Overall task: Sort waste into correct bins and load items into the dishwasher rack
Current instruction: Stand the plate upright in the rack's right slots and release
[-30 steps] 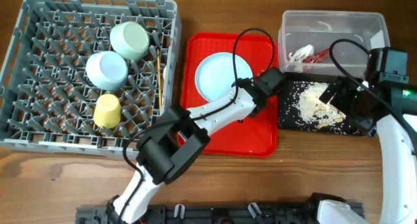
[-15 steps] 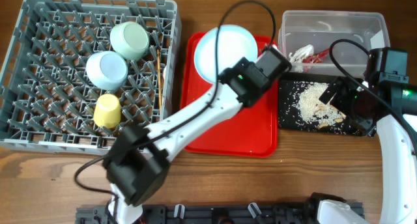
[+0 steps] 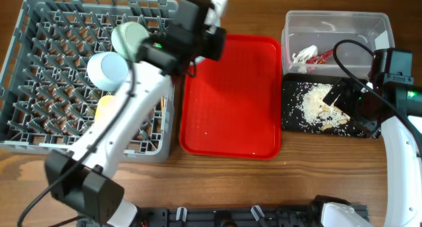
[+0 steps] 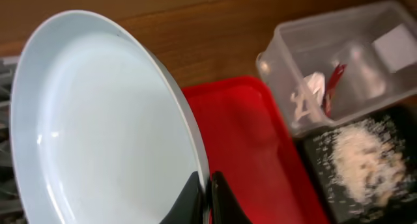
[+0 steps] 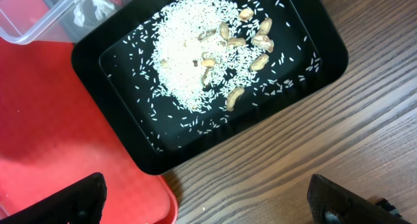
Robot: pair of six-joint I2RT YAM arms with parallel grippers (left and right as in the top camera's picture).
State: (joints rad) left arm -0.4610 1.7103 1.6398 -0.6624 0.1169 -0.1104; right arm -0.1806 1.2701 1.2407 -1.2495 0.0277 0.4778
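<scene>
White plate [image 4: 98,133] pinched at the rim, tilted on edge near the far right corner of the dishwasher rack [image 3: 39,142].
Left gripper [image 4: 205,201] closed tight on that rim, one jaw either side; right gripper [image 5: 205,201] spread wide, holding nothing, poised by the edge of the black tray [image 5: 146,160] with its rice crumbs [image 5: 189,61]. In the rack: pale green bowl [image 3: 132,39], pale blue bowl [image 3: 107,70], yellow cup [image 3: 104,109]. In the clear tub [image 3: 336,21]: red wrapper [image 3: 323,54], white scrap [image 3: 302,55]. Between rack and bins, red serving tray [image 3: 231,95].

rack [image 3: 53,108] left of serving tray [image 3: 231,101], tub [image 3: 346,39] right
</scene>
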